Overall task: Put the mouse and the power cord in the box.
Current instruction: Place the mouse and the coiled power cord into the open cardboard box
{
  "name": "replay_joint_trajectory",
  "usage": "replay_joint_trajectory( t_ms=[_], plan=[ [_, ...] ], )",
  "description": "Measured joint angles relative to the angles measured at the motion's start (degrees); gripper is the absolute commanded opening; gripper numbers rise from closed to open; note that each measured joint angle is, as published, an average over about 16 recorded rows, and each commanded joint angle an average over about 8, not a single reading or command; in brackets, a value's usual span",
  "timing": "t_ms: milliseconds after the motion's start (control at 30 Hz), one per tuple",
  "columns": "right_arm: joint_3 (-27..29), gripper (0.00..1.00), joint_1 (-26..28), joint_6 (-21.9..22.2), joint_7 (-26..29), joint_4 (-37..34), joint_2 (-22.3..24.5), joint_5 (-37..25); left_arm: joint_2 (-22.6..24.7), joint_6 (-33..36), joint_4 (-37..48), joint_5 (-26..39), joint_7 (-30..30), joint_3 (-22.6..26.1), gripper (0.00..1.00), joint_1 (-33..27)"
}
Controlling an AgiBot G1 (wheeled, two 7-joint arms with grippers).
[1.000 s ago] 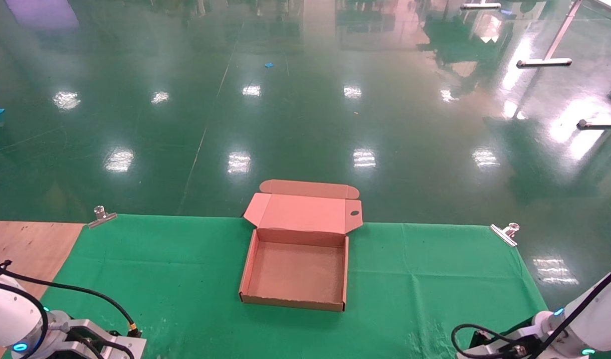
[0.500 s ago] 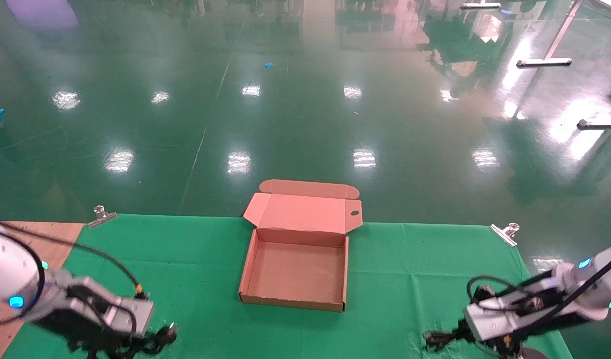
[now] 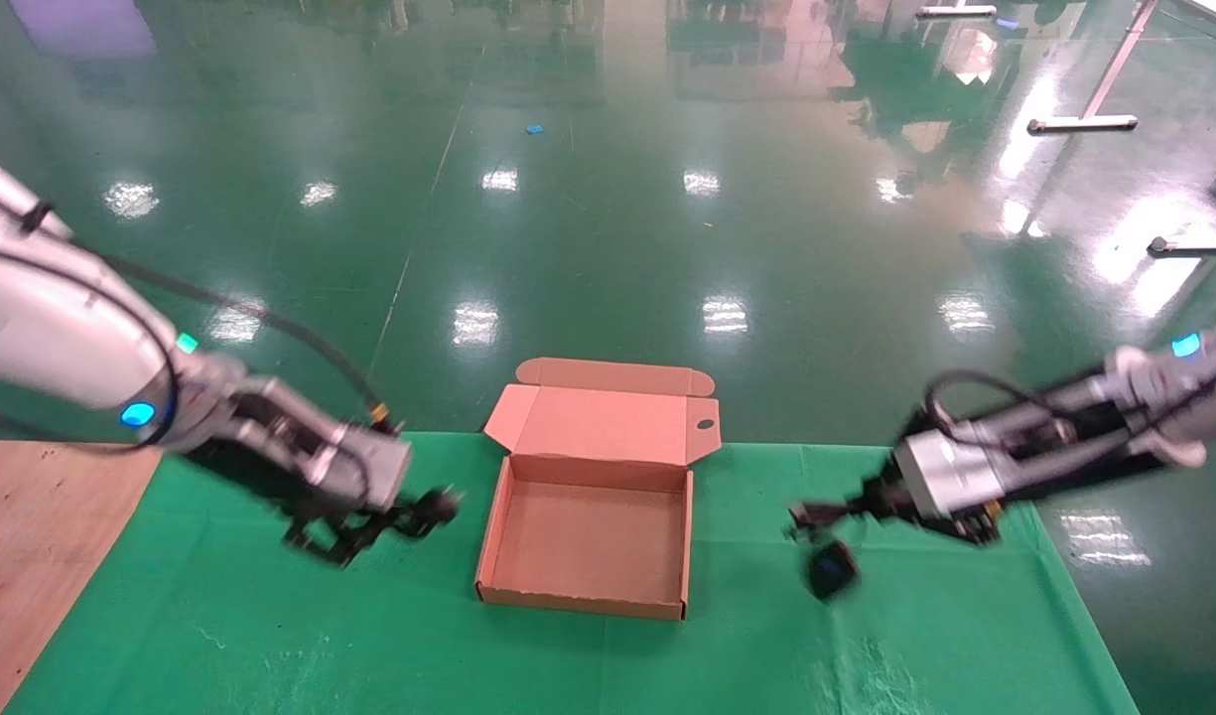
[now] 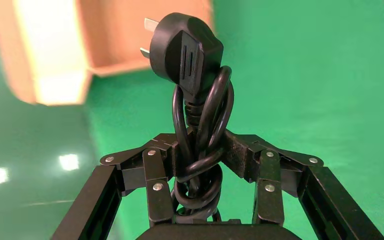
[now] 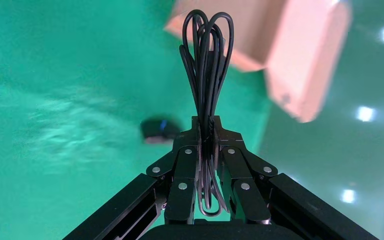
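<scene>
The open brown box (image 3: 495, 541) lies in the middle of the green cloth, lid folded back and nothing inside. To its left my left gripper (image 3: 401, 520) is shut on the power cord (image 3: 437, 505). In the left wrist view the knotted black coil and plug (image 4: 190, 50) stick out past that gripper (image 4: 202, 147), with the box (image 4: 55, 50) beyond. Right of the box my right gripper (image 3: 838, 514) is shut on the mouse's thin looped cable (image 5: 206, 65). The mouse (image 3: 832, 571) dangles under it, also showing as mouse (image 5: 159, 130) beside the right gripper (image 5: 206, 127).
The green cloth (image 3: 568, 665) covers the table; bare wood (image 3: 32, 536) shows at the left end. Past the far edge is glossy green floor (image 3: 608, 248), with metal stand feet (image 3: 1082, 124) at the far right.
Both arms have risen from the near corners and swung forward and inward to either side of the box, the left carrying the power cord, the right carrying the mouse by its cable.
</scene>
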Motion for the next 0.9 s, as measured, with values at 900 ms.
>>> replay_joint_trajectory(
  t_ms=[900],
  plan=[
    [2.6,0.0,6.1,11.5,2.3,-1.7,-12.5,3.7,4.5,-20.4,-6.8,-4.7,0.9,-1.9,0.0,0.1]
  ],
)
